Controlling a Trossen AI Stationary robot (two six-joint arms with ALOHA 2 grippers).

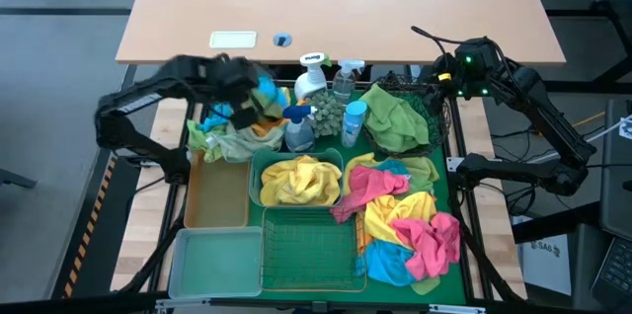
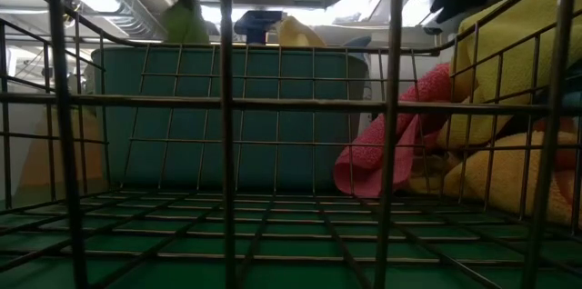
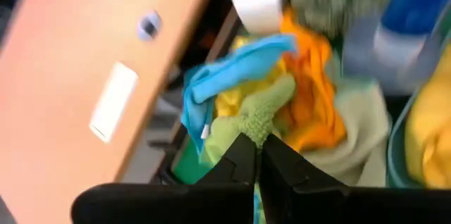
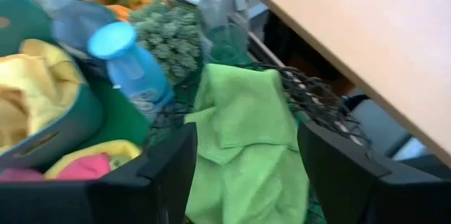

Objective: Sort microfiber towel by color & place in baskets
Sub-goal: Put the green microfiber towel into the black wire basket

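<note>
Left claw [image 3: 258, 155] is clamped on a light-green towel [image 3: 250, 115] atop the left pile. Its match lies far right: the green towels' mesh basket [image 1: 420, 92], directly under the right claw [image 4: 246, 175], fingers apart. Right arm is nearer. Five containers, two heaps, yellows in the teal tub [image 1: 259, 171].
</note>
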